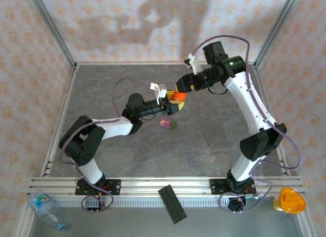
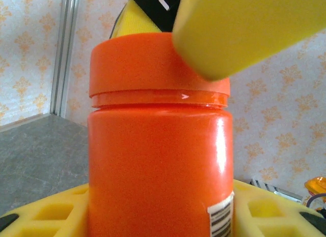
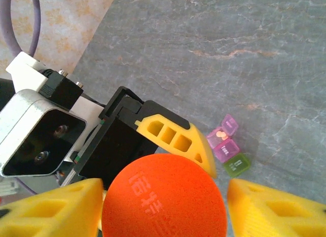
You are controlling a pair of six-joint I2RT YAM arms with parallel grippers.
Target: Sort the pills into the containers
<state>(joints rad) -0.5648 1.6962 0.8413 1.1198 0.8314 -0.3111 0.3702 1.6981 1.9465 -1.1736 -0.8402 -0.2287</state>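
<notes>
Aloft, the left gripper (image 1: 170, 108) clamps the orange bottle (image 2: 158, 170); the right gripper (image 3: 164, 204) straddles its cap (image 2: 147, 63), whether pinching I cannot tell. Pink and green containers (image 3: 228, 145) sit on the worktop (image 1: 204, 145) nearby.

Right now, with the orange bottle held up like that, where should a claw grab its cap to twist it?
Grip the cap by its round side wall, coming straight down from above, a finger on each opposite side. The orange bottle is held upright and the left gripper clamps its body, leaving just the top free.
</notes>
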